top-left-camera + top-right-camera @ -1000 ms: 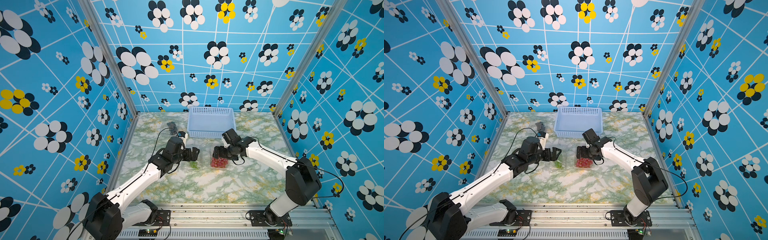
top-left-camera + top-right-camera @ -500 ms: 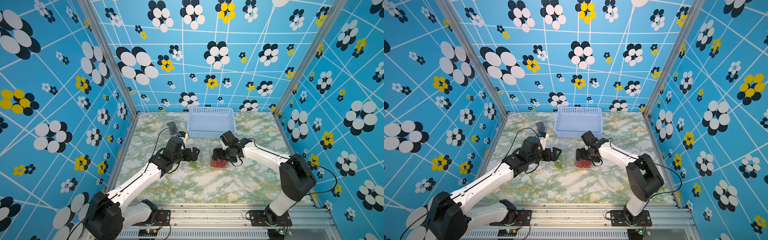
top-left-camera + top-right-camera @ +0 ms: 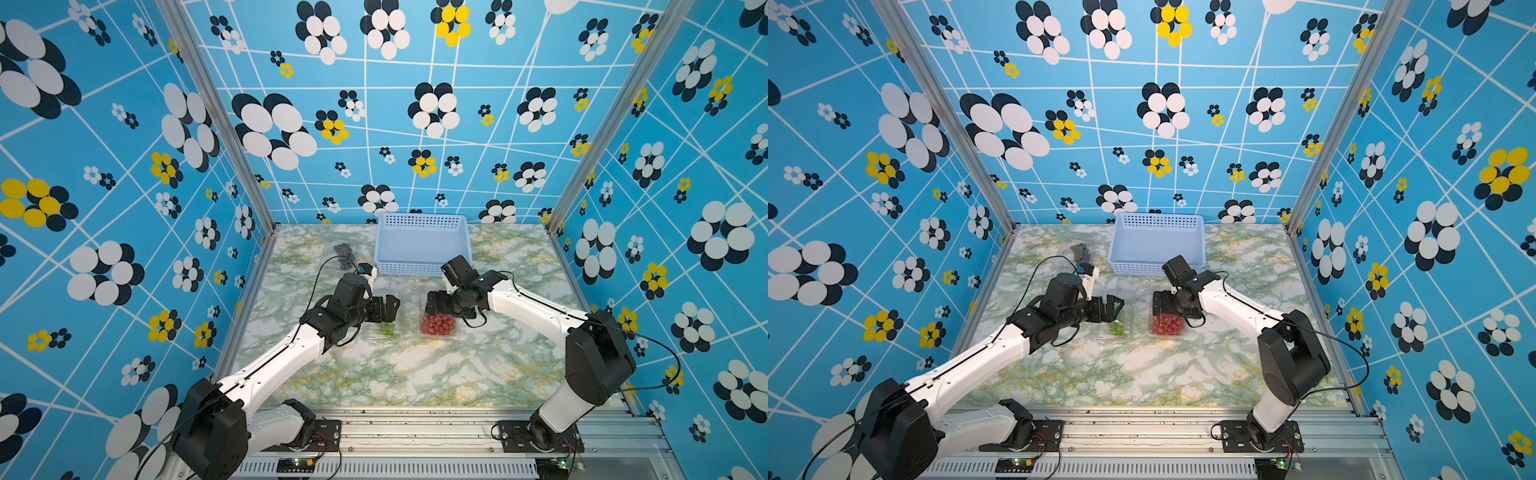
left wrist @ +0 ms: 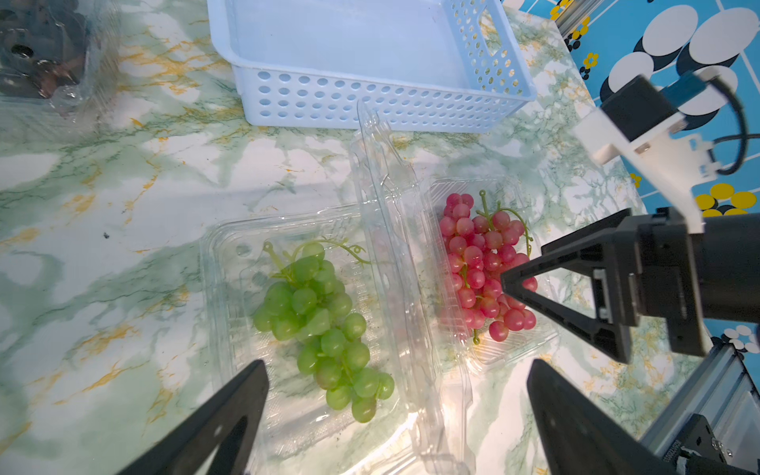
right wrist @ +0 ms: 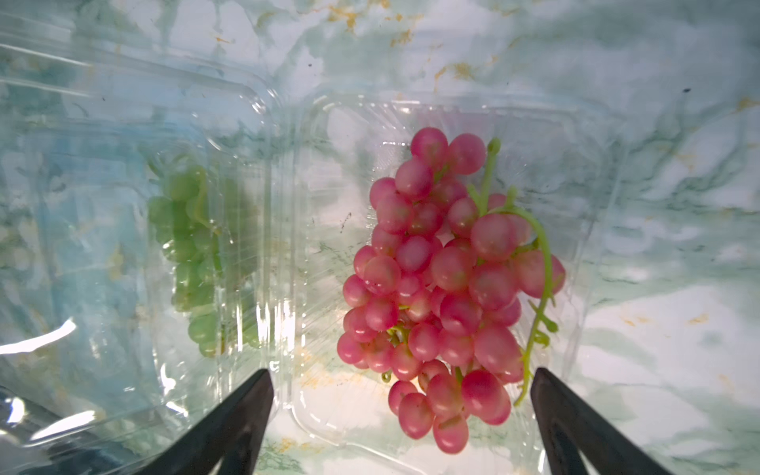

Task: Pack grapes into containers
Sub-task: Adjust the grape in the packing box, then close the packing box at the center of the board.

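Clear ribbed plastic makes up the clamshell box [image 4: 240,251] lying open near the middle of the green-veined marble counter [image 3: 415,374]. A bunch of round light-green grapes [image 4: 325,325] rests inside it. Just beside it sits a second clear plastic clamshell box [image 5: 349,119], which holds a heap of round red-pink grapes [image 5: 444,288] with curling green stems. A transparent lid [image 4: 386,197] stands on edge between the two boxes; which box it hinges to cannot be told.

The left pincer [image 4: 395,370] hangs over the green bunch's box with its jaws spread wide and nothing between them. The right pincer [image 5: 401,376] hovers low over the red-pink heap, equally wide and holding nothing. One of its black fingers [image 4: 530,283] shows above the fruit in the left wrist view.

Behind both boxes stands a light-blue perforated plastic basket [image 3: 422,269]. Further off towards the back left, a small dark purple-black bunch of grapes [image 3: 344,252] lies in a third clear box [image 4: 96,61].
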